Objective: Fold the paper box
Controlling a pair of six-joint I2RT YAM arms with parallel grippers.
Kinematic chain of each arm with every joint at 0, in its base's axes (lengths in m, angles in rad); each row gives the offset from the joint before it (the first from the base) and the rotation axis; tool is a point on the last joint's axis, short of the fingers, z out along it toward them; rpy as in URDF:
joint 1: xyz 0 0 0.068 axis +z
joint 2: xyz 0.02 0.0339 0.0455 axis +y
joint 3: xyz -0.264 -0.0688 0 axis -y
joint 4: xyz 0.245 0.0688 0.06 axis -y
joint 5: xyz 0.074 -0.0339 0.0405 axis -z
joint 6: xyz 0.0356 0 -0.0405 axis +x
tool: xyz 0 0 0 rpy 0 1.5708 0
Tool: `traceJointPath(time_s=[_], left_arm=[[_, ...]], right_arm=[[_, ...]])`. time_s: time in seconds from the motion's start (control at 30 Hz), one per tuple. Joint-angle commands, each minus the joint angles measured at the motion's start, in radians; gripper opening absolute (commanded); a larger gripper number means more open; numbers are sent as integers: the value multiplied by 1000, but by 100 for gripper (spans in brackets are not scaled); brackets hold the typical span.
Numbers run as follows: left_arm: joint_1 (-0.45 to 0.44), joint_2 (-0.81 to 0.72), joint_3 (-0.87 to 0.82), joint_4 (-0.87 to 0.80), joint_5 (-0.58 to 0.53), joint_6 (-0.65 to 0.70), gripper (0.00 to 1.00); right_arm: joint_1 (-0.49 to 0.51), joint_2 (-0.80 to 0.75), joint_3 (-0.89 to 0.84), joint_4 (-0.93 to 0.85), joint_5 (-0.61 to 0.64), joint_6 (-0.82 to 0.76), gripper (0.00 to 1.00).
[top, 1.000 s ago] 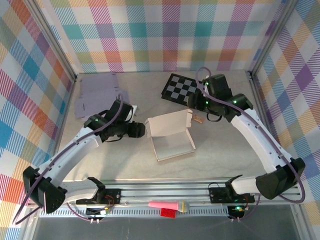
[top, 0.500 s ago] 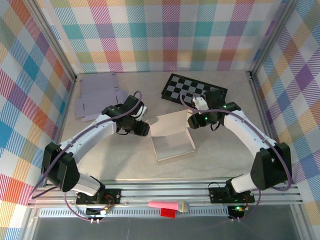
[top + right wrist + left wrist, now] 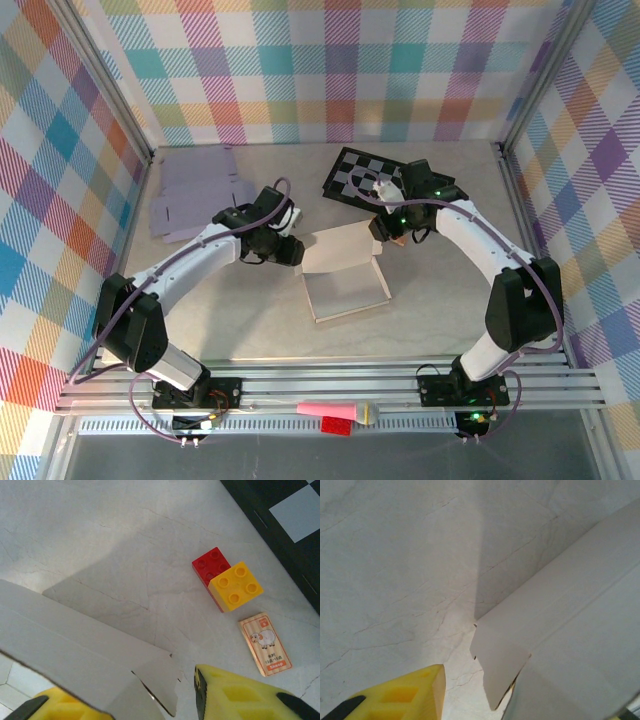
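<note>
**Both arms working the ends of a half-folded box**

The paper box [image 3: 345,275] is sitting mid-table, its tray facing me and its back panel standing at the far edge. My right gripper [image 3: 382,229] is straddling the panel's right corner flap, jaws apart with a gap showing beside the paper. My left gripper [image 3: 288,251] is hovering at the left flap [image 3: 495,665] with one finger [image 3: 405,695] showing, so I cannot tell its width. I am judging that both flaps need pinching low by the crease and turning inward together, keeping the panel upright. Bricks [image 3: 227,580], a wooden card [image 3: 265,645] and the checkerboard [image 3: 352,172] are crowding the right side. The left is lying open as far as the flat cardboard sheet [image 3: 195,190].
</note>
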Motion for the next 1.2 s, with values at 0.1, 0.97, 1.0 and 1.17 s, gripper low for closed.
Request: traceJointPath(time_s=[0.1, 0.97, 1.0, 1.17], left_arm=[[9, 19, 39, 31, 34, -26, 33], [6, 16, 47, 51, -17, -91, 10], [6, 16, 49, 52, -27, -95, 9], [6, 28, 55, 64, -41, -105, 7]], right_arm=[[-3, -23, 1, -35, -20, -12, 33], [41, -40, 21, -17, 96, 76, 2], [44, -43, 18, -14, 102, 81, 2], [52, -62, 1, 6, 130, 94, 0]])
